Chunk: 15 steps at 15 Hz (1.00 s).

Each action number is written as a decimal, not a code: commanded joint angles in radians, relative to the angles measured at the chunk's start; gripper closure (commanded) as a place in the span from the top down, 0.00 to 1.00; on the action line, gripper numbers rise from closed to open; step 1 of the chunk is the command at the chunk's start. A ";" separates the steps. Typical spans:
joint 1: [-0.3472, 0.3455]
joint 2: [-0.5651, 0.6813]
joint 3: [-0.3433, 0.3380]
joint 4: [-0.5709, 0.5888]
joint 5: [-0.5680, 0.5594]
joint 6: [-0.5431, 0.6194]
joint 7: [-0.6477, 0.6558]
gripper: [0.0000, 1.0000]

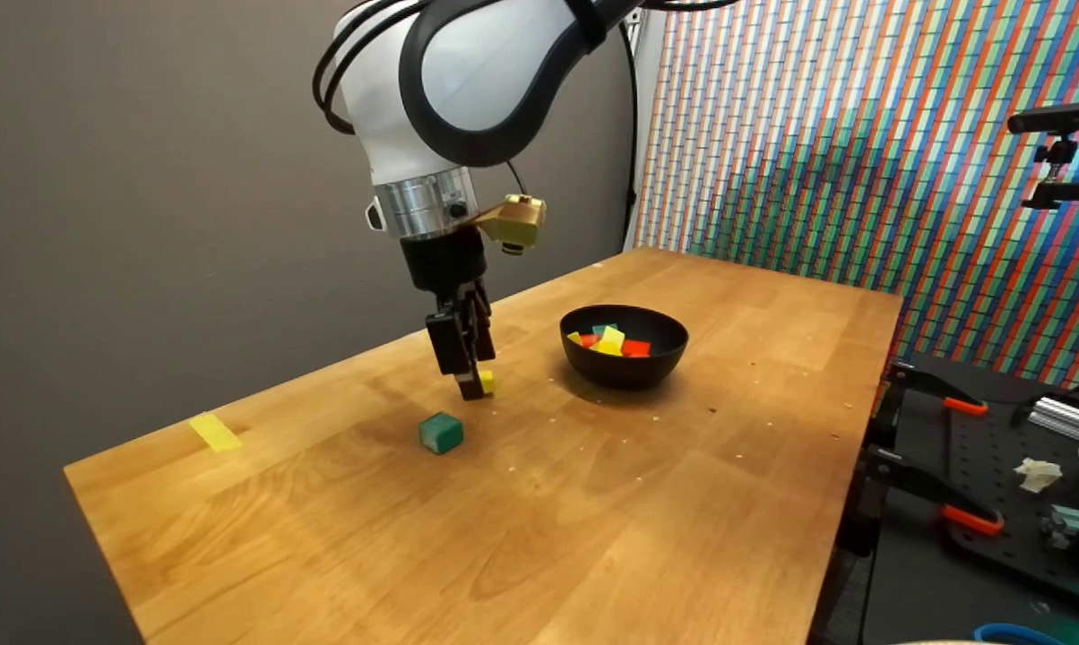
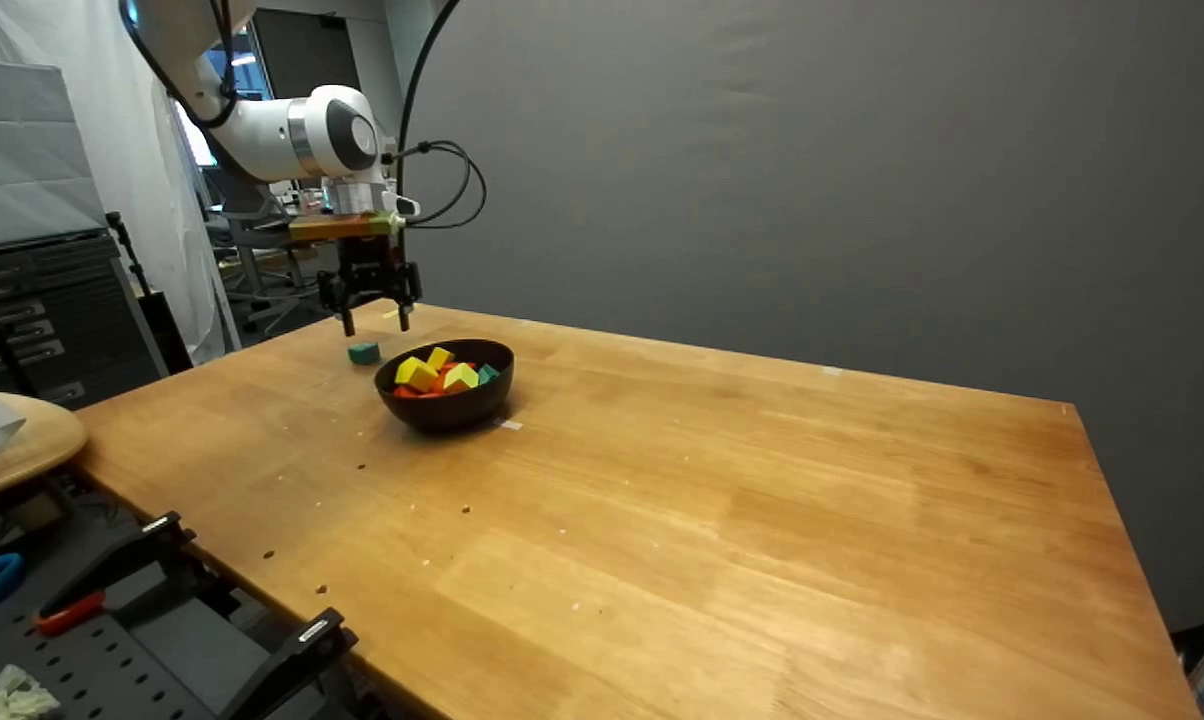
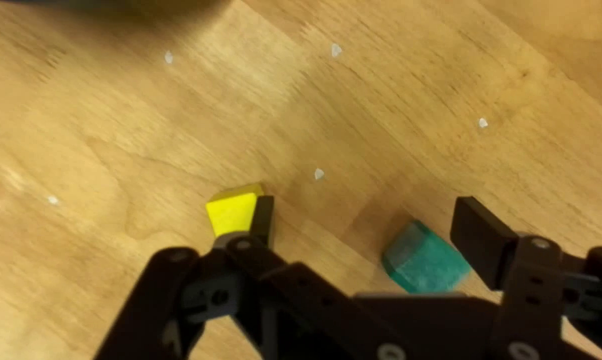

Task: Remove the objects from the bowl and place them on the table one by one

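Note:
The black bowl (image 1: 625, 372) stands on the wooden table (image 1: 539, 537), also in an exterior view (image 2: 444, 412). It holds several blocks (image 1: 609, 342), yellow, red and green (image 2: 460, 377). A green block (image 1: 441, 434) lies on the table, also in an exterior view (image 2: 364, 353) and the wrist view (image 3: 428, 260). A yellow block (image 1: 487, 383) lies near it, partly hidden by a finger, also in the wrist view (image 3: 233, 212). My gripper (image 1: 479, 376) is open and empty, low over these two blocks, beside the bowl. In the wrist view its fingers (image 3: 368, 225) are wide apart, the left one overlapping the yellow block.
A flat yellow tape strip (image 1: 215, 432) is stuck near the table's corner. A grey wall runs along the table's long side. Black clamps with orange grips (image 1: 970, 518) sit at the opposite edge. A dark blurred shape and shadow show at the wrist view's top left.

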<state>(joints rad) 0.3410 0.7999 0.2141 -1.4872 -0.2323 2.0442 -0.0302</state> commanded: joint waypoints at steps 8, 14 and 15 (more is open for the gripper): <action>-0.103 -0.308 -0.093 -0.183 0.094 -0.190 0.122 1.00; -0.162 -0.286 -0.106 -0.207 0.150 -0.217 0.101 1.00; -0.168 -0.284 -0.108 -0.215 0.153 -0.216 0.100 1.00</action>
<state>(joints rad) 0.1670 0.5158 0.1117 -1.7050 -0.0822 1.8304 0.0710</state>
